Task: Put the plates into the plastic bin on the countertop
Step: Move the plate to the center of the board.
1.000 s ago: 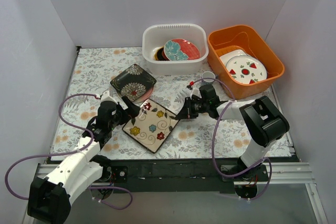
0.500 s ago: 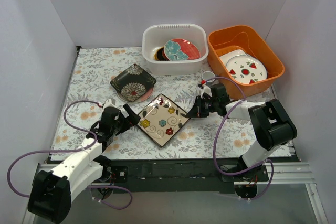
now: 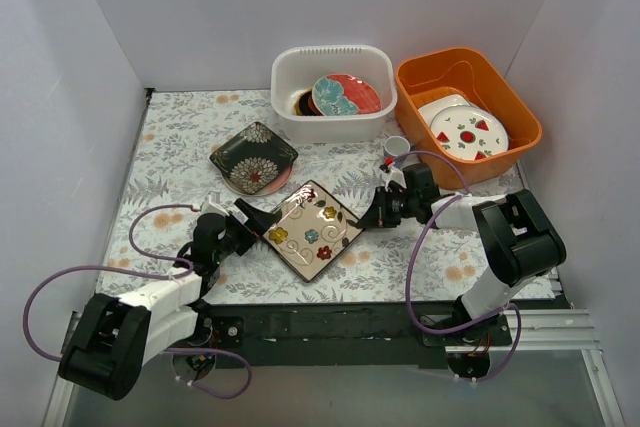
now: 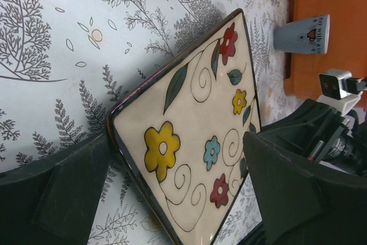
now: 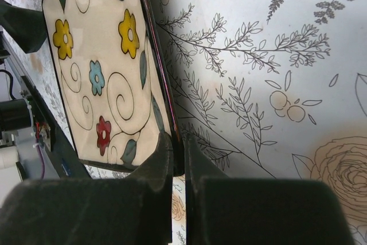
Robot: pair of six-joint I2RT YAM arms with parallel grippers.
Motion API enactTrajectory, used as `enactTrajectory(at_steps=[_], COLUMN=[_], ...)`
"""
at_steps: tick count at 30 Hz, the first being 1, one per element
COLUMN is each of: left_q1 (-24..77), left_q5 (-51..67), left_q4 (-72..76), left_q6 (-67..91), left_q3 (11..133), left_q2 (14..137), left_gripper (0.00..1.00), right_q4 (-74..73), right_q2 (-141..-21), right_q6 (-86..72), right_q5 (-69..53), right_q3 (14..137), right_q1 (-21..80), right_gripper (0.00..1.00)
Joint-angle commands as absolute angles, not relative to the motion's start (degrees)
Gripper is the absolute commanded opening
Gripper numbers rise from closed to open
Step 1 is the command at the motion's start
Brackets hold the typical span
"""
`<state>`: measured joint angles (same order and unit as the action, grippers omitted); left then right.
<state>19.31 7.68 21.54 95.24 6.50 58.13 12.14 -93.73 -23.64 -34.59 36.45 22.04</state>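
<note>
Top: plastic bin (image 3: pixel 333 97) holds several plates. Cream floral plate (image 3: pixel 313 230) sits on countertop (image 3: pixel 180 137) in front of bin; black flowered plate (image 3: pixel 254 154) front-left of bin, atop a pink plate (image 3: pixel 250 188). Approx. 3 left, I'd judge.

L wrist: left gripper (image 4: pixel 172 187) spread wide, astride cream plate, no grip.

R wrist: right gripper (image 5: pixel 178 162) pinched on that plate's rim.

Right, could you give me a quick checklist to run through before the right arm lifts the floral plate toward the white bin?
1. Grip: right gripper shut on the rim of the cream floral plate: ok.
2. Release: left gripper open, straddling the plate's corner: ok.
3. Left gripper touching the plate: cannot tell.
4. Room in the plastic bin: ok, probably; its plates leave part of the floor bare.
5. Route: small cup stands close to the right arm: not ok.
</note>
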Motion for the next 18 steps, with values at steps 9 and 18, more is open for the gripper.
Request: enactTrajectory(at_steps=[9, 18], left_q1=[19.3, 19.3], left_q5=[8.8, 14.9], left_q4=[45.8, 47.1], left_q6=[105.7, 97.3], left_q3=[-10.3, -3.7], left_q2=[60.6, 65.0], left_gripper=[0.93, 0.91], right_q4=[11.8, 13.7], right_q2=[-95.4, -94.4], right_q6=[-20.1, -20.5], right_q5=[-28.5, -30.7], right_q3=[33.3, 32.4], right_q1=[21.3, 21.3], right_gripper=[0.01, 0.01])
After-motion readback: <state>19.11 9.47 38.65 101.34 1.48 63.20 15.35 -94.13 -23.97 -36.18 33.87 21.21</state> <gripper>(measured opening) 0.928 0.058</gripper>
